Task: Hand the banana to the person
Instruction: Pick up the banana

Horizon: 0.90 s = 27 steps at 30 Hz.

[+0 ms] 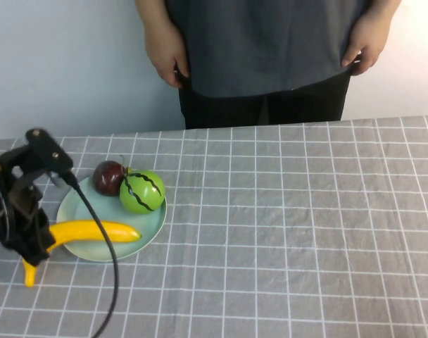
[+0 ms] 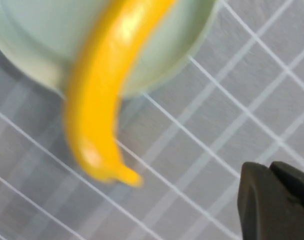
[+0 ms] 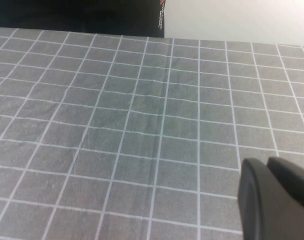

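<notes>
The yellow banana [image 1: 94, 231] lies across the front edge of a pale green plate [image 1: 80, 204], with its tapered tip hanging off onto the cloth at the left. My left gripper [image 1: 31, 245] hovers over that left end. In the left wrist view the banana [image 2: 99, 100] and the plate [image 2: 37, 30] are apart from the gripper [image 2: 267, 168], whose fingers are shut together and hold nothing. My right gripper [image 3: 266, 165] shows only in the right wrist view, shut and empty over bare cloth. The person [image 1: 263, 42] stands behind the table's far edge with both hands at their sides.
A round green striped fruit [image 1: 141, 191] and a dark red fruit [image 1: 109, 177] sit on the plate's far side. The left arm's black cable [image 1: 105, 246] hangs across the plate and banana. Grey checked cloth [image 1: 291, 225] covers the table.
</notes>
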Each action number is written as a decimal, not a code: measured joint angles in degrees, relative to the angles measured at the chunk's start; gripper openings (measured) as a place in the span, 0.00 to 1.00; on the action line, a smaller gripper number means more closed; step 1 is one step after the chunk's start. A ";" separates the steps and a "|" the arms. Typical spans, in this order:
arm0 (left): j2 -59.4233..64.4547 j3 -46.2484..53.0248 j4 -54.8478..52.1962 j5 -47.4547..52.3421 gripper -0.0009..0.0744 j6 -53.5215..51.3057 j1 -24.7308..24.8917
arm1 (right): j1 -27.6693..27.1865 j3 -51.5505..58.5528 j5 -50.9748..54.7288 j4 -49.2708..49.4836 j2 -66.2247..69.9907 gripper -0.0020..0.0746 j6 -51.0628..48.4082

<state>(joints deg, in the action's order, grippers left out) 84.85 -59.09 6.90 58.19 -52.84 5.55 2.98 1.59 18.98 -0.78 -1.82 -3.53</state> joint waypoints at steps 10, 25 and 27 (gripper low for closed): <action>9.51 -6.88 -0.34 -3.95 0.56 -10.32 0.07 | 0.00 0.00 0.00 0.00 0.00 0.02 0.00; 20.16 -6.89 -11.87 -10.68 0.72 -15.29 0.07 | 0.00 0.00 0.00 0.00 0.00 0.02 0.00; 21.00 -6.89 -12.10 -11.76 0.72 -15.29 0.07 | 0.00 0.00 0.00 0.00 0.00 0.02 0.00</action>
<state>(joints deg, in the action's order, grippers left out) 105.85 -65.98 -5.20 46.43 -68.13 5.63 2.98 1.59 18.98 -0.78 -1.82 -3.53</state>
